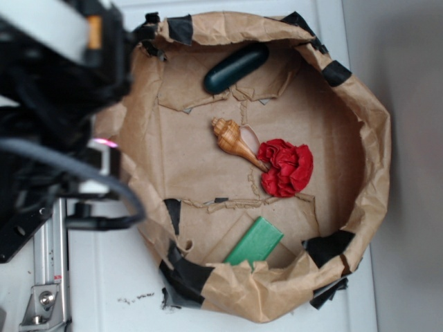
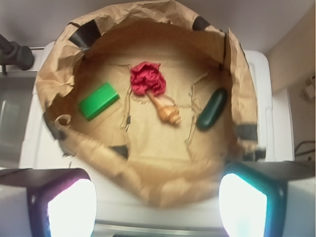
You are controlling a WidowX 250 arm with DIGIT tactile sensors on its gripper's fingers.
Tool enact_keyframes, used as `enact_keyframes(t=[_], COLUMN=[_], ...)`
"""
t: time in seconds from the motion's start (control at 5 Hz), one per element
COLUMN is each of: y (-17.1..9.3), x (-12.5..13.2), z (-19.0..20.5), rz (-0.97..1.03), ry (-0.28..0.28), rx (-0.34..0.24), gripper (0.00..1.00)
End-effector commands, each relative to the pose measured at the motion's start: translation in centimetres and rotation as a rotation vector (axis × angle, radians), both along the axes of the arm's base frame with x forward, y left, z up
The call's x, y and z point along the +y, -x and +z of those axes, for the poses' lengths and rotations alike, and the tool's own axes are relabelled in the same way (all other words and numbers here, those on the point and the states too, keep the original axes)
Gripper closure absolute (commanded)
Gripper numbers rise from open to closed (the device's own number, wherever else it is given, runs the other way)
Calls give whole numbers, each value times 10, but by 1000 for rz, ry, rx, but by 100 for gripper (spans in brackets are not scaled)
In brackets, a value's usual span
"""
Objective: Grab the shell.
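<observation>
The shell (image 1: 234, 140) (image 2: 168, 112) lies on the brown paper floor of the paper-lined basin, its knobbly head toward the upper left in the exterior view and its thin tail running under the edge of the red ruffled cloth ball (image 1: 286, 168) (image 2: 147, 78). My gripper (image 2: 157, 207) is open, its two glowing fingers wide apart with nothing between them. It hovers outside the basin, over the near paper rim in the wrist view, well short of the shell. In the exterior view the arm fills the upper left and the fingertips are hidden.
A dark green oblong capsule (image 1: 236, 68) (image 2: 212, 109) lies by the basin wall. A green flat block (image 1: 254, 242) (image 2: 98, 100) lies on the opposite side. The crumpled paper wall (image 1: 374, 159) (image 2: 143, 177), taped in black, rings everything. White tabletop surrounds it.
</observation>
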State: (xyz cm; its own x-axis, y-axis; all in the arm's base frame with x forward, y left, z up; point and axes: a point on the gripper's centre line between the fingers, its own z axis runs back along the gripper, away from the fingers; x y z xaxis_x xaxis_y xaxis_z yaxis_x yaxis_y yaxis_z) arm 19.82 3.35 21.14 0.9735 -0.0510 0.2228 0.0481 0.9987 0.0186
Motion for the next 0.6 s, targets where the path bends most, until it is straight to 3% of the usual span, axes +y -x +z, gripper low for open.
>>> enact_keyframes(t=[0.0, 0.4], y=[-54, -64], x=[9, 3], z=[-69, -171], rz=[-276, -285], ry=[71, 117], rx=[8, 206], gripper=[0, 0])
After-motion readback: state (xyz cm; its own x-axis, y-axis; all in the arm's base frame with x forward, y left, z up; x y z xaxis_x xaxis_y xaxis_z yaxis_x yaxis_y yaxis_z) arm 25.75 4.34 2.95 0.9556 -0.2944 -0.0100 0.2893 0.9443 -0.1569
